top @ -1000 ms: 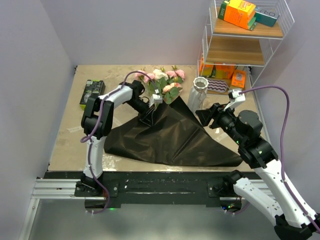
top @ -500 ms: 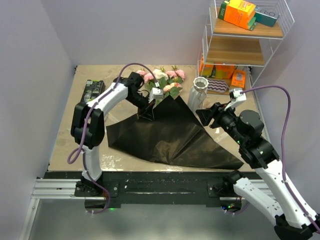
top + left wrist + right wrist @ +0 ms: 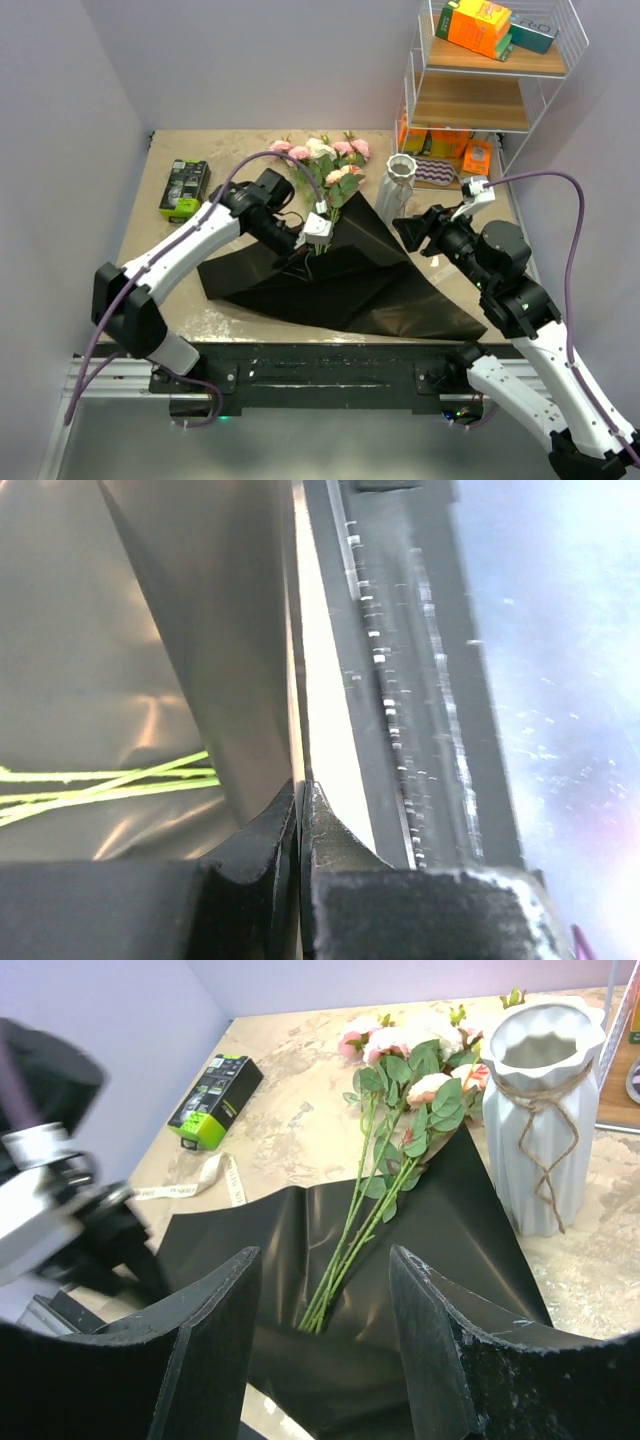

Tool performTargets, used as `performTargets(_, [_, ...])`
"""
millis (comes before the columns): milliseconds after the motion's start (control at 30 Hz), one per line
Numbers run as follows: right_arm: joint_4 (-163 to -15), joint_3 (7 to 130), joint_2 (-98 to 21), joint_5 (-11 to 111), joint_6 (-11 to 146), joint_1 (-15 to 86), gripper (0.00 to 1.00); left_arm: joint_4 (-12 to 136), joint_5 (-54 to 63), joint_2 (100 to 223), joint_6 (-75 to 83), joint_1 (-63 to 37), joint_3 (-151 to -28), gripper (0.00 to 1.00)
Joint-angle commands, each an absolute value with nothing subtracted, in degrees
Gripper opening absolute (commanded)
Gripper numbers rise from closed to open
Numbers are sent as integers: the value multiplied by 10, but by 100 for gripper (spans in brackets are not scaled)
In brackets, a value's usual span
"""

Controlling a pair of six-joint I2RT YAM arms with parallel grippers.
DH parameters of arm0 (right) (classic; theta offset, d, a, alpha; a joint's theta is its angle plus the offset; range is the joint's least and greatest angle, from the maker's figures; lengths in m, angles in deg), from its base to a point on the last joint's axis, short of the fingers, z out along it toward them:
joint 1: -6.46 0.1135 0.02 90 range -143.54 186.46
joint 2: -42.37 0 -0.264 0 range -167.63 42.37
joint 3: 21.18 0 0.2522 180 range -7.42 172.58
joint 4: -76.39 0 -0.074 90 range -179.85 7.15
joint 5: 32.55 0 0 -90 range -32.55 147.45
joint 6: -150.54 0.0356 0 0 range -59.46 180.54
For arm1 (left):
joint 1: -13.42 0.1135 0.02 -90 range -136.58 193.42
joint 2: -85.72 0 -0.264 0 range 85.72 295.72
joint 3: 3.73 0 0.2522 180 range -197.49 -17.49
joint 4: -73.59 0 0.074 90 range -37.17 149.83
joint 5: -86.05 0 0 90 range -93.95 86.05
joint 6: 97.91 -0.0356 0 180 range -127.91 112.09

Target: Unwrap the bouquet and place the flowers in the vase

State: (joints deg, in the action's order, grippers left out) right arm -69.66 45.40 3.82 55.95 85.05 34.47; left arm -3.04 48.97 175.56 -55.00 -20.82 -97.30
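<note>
**BOUQUET, FLOWERS AND VASE: CURRENT CONDITION**

You will find the black paper sheet (image 3: 370, 280) opened out and creased on the table (image 3: 250, 150), with one fold raised near its middle. The flowers (image 3: 400, 1090) lie loose on it. Their green stems run into a fold of the paper, and the pink and cream heads rest beyond its far edge. The beige ribbon (image 3: 212, 1178) lies off the stems, on the table beside the sheet. The vase (image 3: 530, 1180), white and ribbed, stands upright just beside the heads.
</note>
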Motion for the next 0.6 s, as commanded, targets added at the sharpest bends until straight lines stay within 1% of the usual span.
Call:
performTargets(0, [-701,484,35,545,848,343,58,-57,519,1664,-563,-232,-942,6])
performTargets(167, [-708,484,26,542,848,343,58,-31,513,1596,-531,-295,-884,10])
performTargets(267, [-710,479,22,538,849,343,57,-23,512,1567,-518,-331,-831,13])
performTargets(333, [-710,473,24,535,847,344,57,-42,508,1556,-539,-342,-795,19])
performTargets(367, [-711,466,25,536,844,343,57,-51,498,1554,-552,-351,-779,19])
performTargets(433, [-707,463,21,542,840,343,57,-65,485,1550,-566,-372,-780,20])
performTargets(500, [-698,463,19,546,835,343,57,-85,478,1549,-592,-393,-788,25])
performTargets(567, [-695,462,16,552,833,343,57,-102,465,1551,-599,-407,-795,26])
